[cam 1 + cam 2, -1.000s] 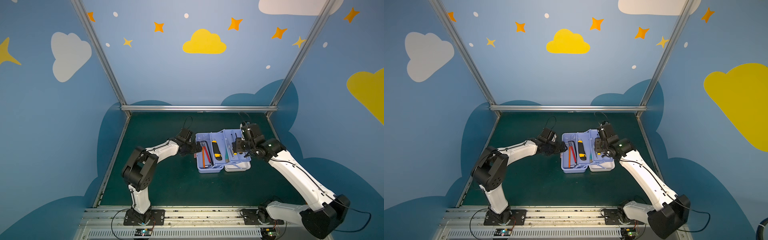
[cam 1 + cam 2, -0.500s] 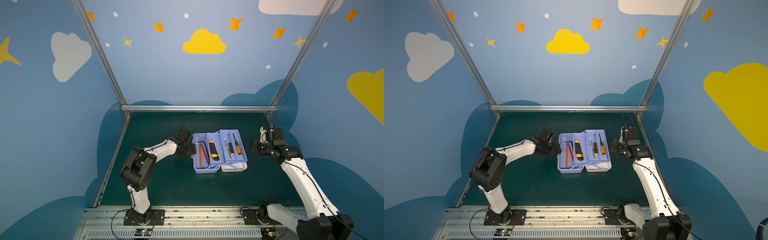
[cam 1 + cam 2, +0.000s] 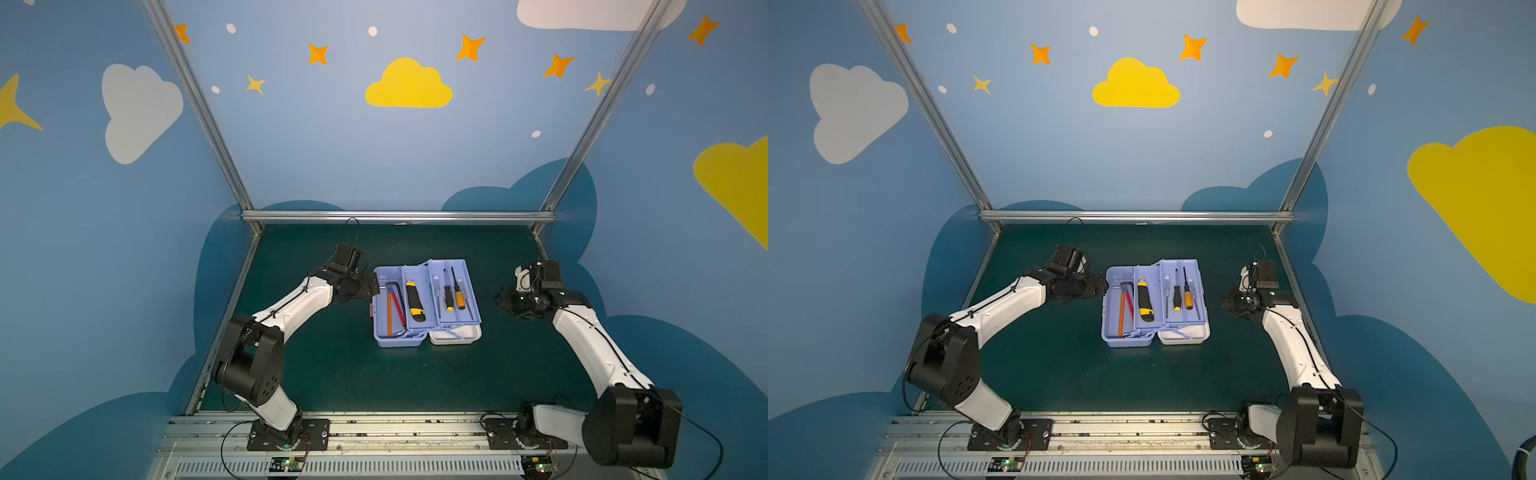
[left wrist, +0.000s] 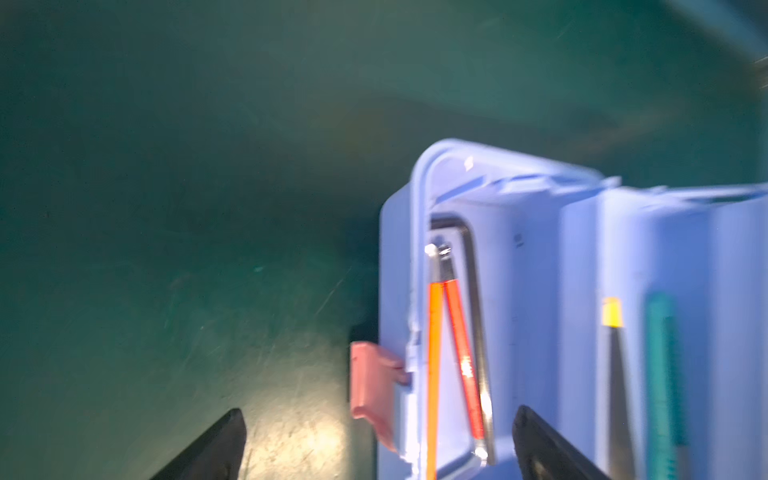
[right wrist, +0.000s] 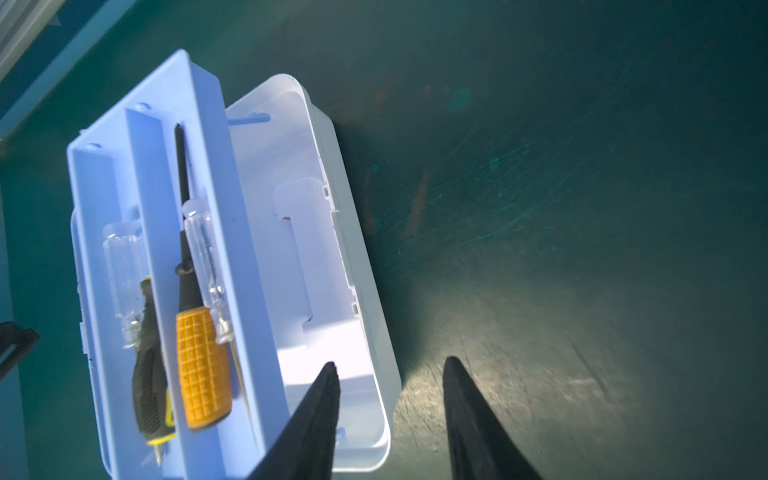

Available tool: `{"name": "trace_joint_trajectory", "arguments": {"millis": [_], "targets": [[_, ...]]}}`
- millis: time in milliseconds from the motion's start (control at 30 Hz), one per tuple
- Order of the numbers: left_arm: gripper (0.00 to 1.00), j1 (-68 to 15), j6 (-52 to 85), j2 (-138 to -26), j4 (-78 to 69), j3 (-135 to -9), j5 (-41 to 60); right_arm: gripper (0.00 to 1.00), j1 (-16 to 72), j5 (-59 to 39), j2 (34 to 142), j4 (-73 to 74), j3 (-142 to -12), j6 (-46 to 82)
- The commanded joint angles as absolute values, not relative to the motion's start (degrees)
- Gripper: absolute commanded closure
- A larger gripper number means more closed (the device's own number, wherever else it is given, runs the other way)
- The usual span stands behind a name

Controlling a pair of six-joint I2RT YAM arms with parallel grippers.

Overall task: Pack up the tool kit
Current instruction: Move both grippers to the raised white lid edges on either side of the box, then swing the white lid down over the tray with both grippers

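The blurred left wrist view crops both fingers. The open tool kit [image 3: 399, 341] lies mid-tabletop [image 3: 332, 374]. Its pink latch [image 4: 370, 382] wall sits between the fingers of the wide-spread, empty left claw [image 3: 371, 288], that arm stretched low. The right claw [image 3: 505, 301], parted and empty, hangs apart from the white lid [image 5: 357, 291], elbow bent.

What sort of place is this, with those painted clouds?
Probably a robot test booth: a left arm and a right arm bolted to a metal rail, an aluminium frame, a tool kit on a green mat.
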State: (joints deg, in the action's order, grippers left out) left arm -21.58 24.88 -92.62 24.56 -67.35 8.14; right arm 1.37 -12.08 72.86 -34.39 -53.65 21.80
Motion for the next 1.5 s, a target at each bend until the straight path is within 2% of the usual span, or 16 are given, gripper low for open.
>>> {"name": "trace_joint_trajectory", "arguments": {"millis": [0,133,200,367,467,533,567,933,1467], "targets": [[0.00,-19.4,24.0,-93.0,28.1,-67.7,6.7,0.61,0.8,-16.0,77.0,-32.9,-54.9,22.1],[0.02,-18.3,22.3,-94.1,26.4,-65.1,5.0,0.67,0.3,-18.9,86.0,-39.1,-61.2,20.1],[0.10,-18.3,20.9,-95.4,24.8,-64.3,7.3,0.74,0.2,-21.1,90.9,-40.3,-63.5,19.0],[0.48,-18.5,22.0,-98.3,20.5,-62.1,11.8,0.89,0.9,-25.6,98.2,-37.6,-64.7,17.8],[0.76,-19.1,22.1,-99.0,17.7,-60.8,14.9,0.93,1.4,-26.1,100.5,-37.2,-65.7,17.5],[0.91,-19.6,21.7,-99.7,17.1,-60.9,15.8,0.95,2.0,-27.1,101.3,-36.3,-65.7,17.3],[0.95,-20.0,21.3,-100.2,16.9,-61.1,16.4,0.96,2.4,-27.3,101.7,-36.0,-65.8,17.3],[0.96,-22.2,20.6,-101.5,14.5,-61.3,20.5,1.00,6.7,-31.7,108.7,-34.6,-69.4,16.0],[0.96,-23.0,21.3,-100.3,11.3,-60.7,22.4,1.00,7.0,-42.3,95.8,-32.6,-64.6,18.0]]}}
